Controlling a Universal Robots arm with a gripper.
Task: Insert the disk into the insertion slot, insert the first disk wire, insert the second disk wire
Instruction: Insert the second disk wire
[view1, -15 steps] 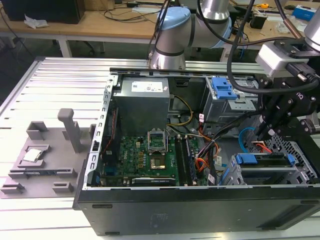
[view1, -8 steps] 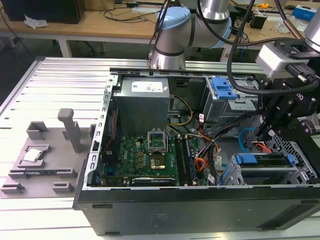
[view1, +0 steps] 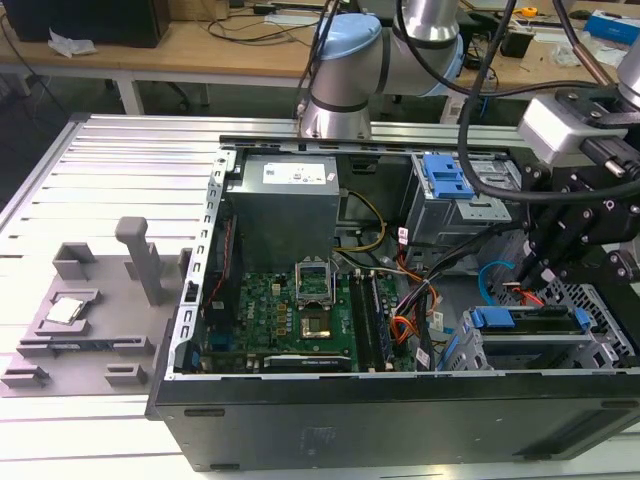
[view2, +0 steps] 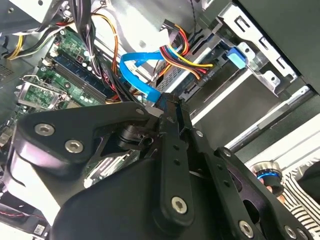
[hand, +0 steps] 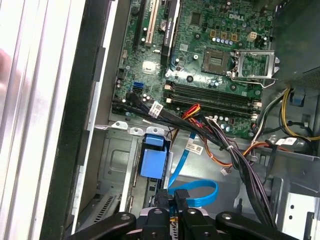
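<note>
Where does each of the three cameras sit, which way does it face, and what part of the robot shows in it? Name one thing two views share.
Exterior view: off the arm, looking down into the open computer case; the arm and gripper show at the exterior view's right.
First wrist view: on the wrist, looking over the gripper at the motherboard and the blue carrier.
Second wrist view: on the wrist, looking along the gripper's black linkage at the bundled wires.
Shared: both wrist views show the blue cable at the gripper.

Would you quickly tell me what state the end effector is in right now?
End effector: fingers close together above the blue-framed silver disk, apparently pinching the flat blue ribbon cable; they most likely have a grip on it.
</note>
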